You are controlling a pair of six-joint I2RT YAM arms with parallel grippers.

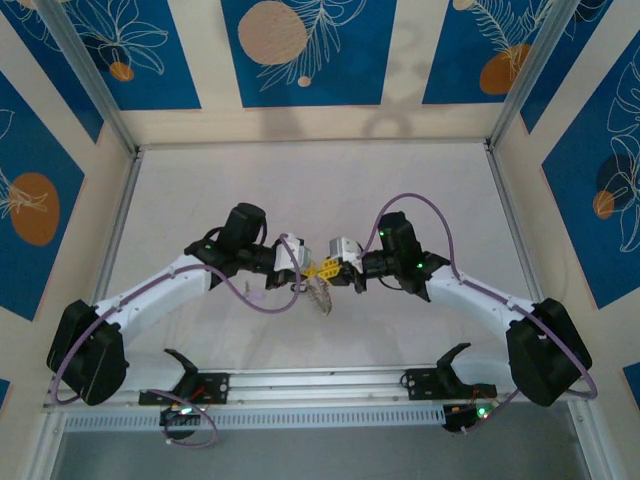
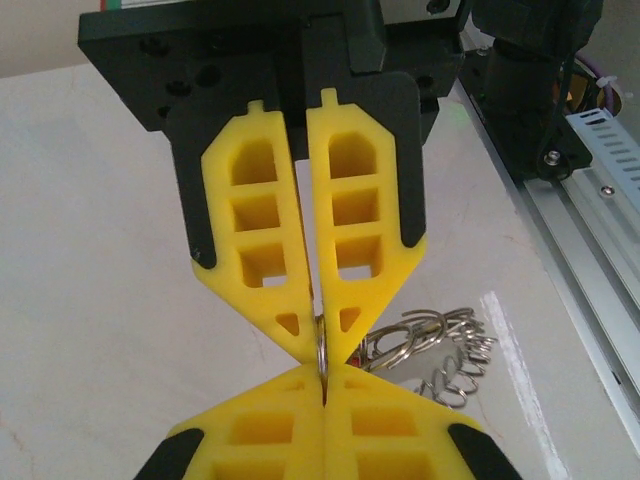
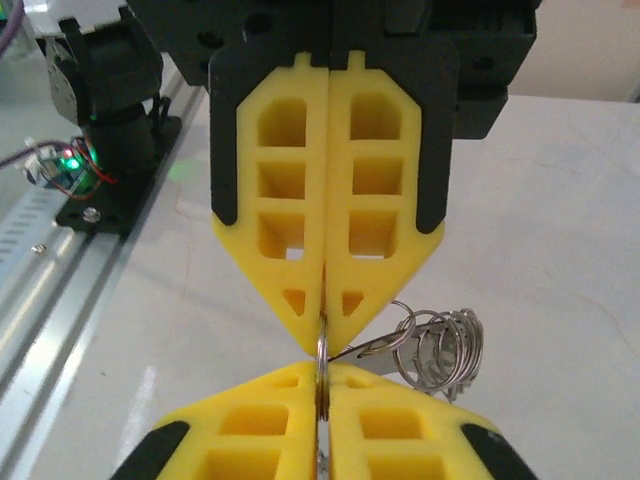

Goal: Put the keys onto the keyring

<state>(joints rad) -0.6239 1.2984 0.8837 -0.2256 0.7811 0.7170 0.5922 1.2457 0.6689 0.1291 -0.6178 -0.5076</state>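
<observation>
Yellow fingertips of the left gripper [image 2: 325,375] and the right gripper [image 3: 322,370] are seen meeting tip to tip over the middle of the white table [image 1: 300,190], with the keyring [image 1: 320,293] pinched between them. Both pairs of jaws are pressed almost flat together, each clamped on the thin metal edge of the ring. The ring is presented edge-on to both wrist cameras and is seen as a bright line running from one set of tips into the seam of the other. A cluster of silvery wire loops [image 2: 445,350] is shown spreading from the ring on one side, just clear of the fingers. From overhead the cluster is seen on the near side of the joined tips, toward the aluminium rail [image 1: 330,383] along the table's front edge. The keys cannot be told apart from the loops in these views. The two arms are drawn in from either side, forming a shallow arch over the tabletop.
</observation>
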